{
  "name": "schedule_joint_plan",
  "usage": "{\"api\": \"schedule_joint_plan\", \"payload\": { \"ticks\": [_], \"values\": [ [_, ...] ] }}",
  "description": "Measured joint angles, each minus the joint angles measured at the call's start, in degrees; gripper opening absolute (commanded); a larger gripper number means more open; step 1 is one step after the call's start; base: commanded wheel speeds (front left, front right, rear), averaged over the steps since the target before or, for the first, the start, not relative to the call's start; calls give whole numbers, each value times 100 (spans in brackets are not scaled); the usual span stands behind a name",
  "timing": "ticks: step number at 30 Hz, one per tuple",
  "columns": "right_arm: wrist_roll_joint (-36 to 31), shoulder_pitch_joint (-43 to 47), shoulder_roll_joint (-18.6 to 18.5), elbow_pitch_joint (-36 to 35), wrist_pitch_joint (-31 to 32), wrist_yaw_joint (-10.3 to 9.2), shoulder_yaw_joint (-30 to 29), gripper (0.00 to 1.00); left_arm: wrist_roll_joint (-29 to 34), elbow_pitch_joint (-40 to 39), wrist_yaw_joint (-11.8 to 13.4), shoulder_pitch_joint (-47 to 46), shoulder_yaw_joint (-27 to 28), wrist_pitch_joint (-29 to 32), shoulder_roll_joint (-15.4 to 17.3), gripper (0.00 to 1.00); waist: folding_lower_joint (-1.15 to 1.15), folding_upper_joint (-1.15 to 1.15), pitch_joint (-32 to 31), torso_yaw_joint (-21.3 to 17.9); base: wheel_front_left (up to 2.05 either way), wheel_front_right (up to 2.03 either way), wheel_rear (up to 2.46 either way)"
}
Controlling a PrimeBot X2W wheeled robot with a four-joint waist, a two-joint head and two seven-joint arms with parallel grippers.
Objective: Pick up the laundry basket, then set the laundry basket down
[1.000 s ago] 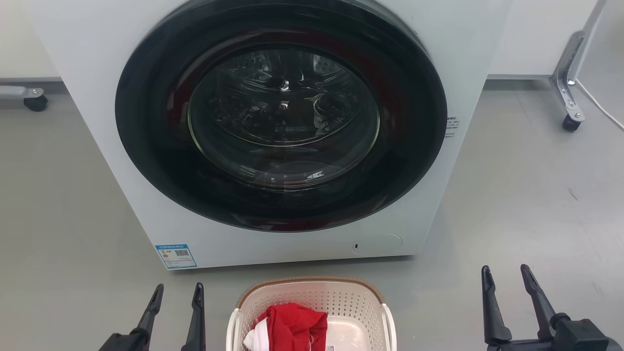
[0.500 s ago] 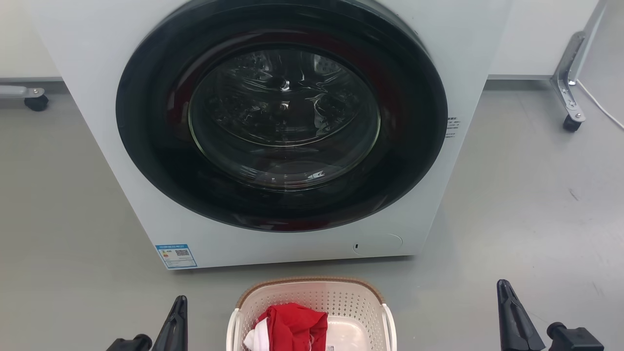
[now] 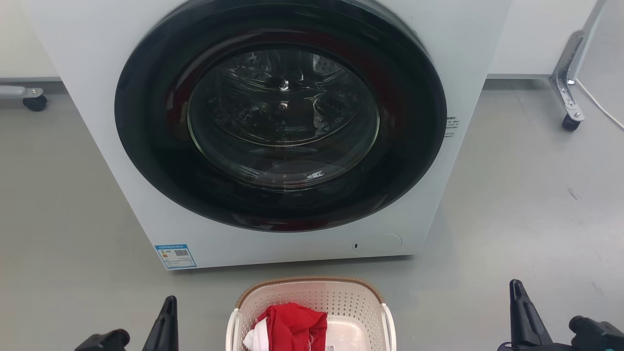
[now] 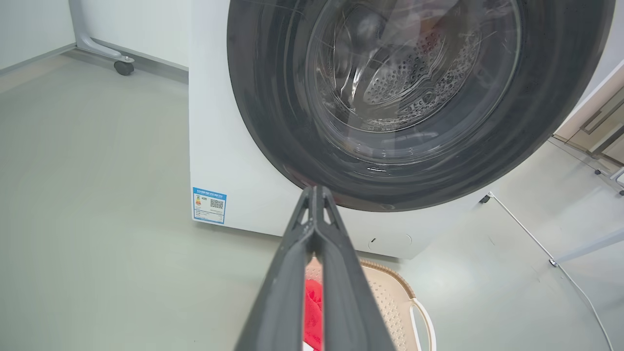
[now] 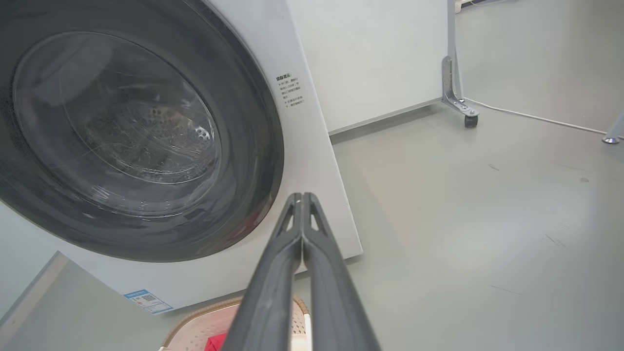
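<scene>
The laundry basket sits on the floor just in front of the washing machine, below its door. Clothes lie in the basket, seemingly bunched toward its left. The left pincer is near the basket's left, and the right pincer is well apart on its right. Farther back on the right stands a wheeled frame leg with a cable beside it. A caster stands far left.

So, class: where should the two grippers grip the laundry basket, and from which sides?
Grip the two white side handles of the laundry basket: left gripper from its left, right gripper from its right. The handles loop out from the walls, and each gripper flanks its own side. Both are shut, so open first.
</scene>
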Motion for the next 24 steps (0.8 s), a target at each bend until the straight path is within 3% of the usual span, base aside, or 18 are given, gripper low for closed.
{"api": "schedule_joint_plan", "payload": {
  "ticks": [24],
  "values": [
    [1964,-247,158,323,539,315,-495,0,-1759,287,-318,-284,470,401,-183,0,0,0,4,-20,0,0,0]
  ]
}}
